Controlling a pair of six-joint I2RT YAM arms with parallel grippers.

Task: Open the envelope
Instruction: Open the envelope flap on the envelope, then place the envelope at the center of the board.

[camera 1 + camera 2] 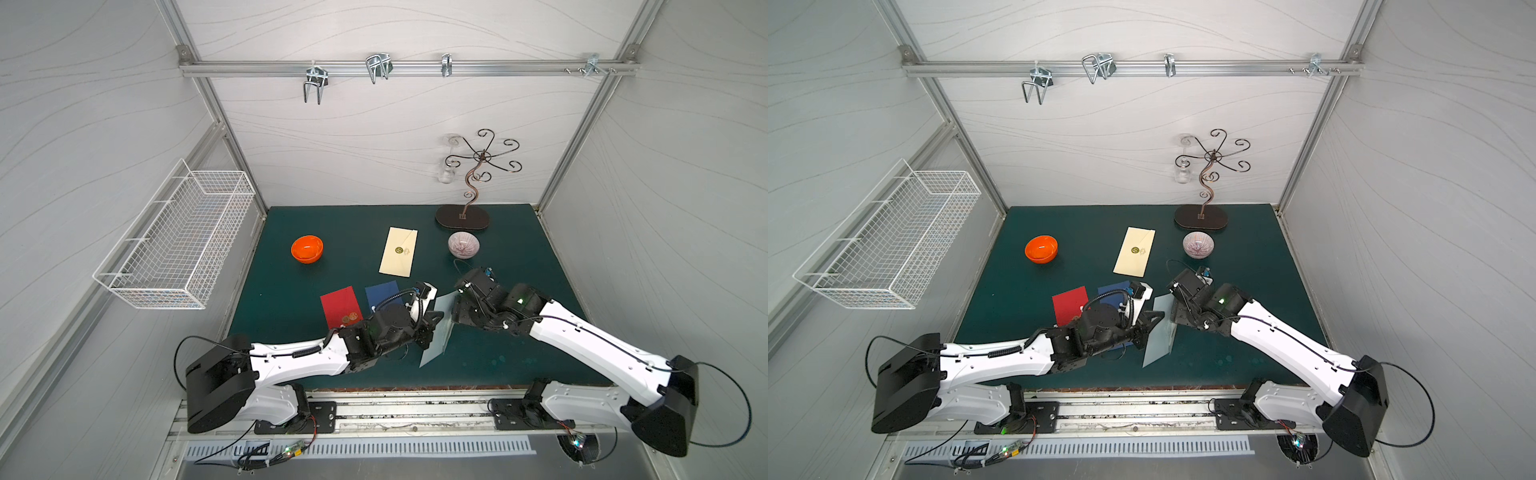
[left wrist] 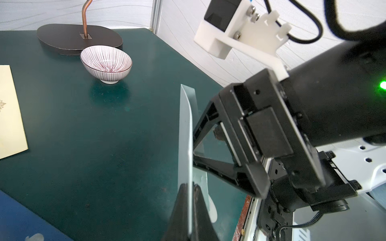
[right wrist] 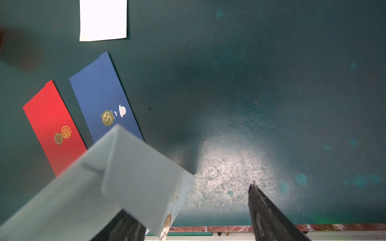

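Holding the envelope (image 1: 435,351) up off the table (image 1: 519,282), your left gripper (image 2: 189,191) is clamped hard on one of its long edges. The paper hangs over the near middle of the table, between the two arms.

Your right gripper (image 1: 456,309) sits just beside the face turned toward it, with its jaws well apart and nothing pinched. In the right wrist view the flap (image 3: 146,177) drapes across one of the fingers (image 3: 269,210), and its tip hangs in the gap. Whether either finger touches the paper cannot be told.

On progress, the seal (image 3: 167,222) rides on the flap's tip and is free of the body, so you appear to have the closure broken. The flap stands off the body in a narrow V, not folded back. I judge the job past halfway. What is left is to swing the flap wide so the mouth shows.

The envelope stands on edge with its faces near upright, one toward each arm. In both top views its long axis runs from the near edge of the table toward the back, leaning a little to the right. The flap hinges at the far end, and its tip points back toward you on the right arm's side.
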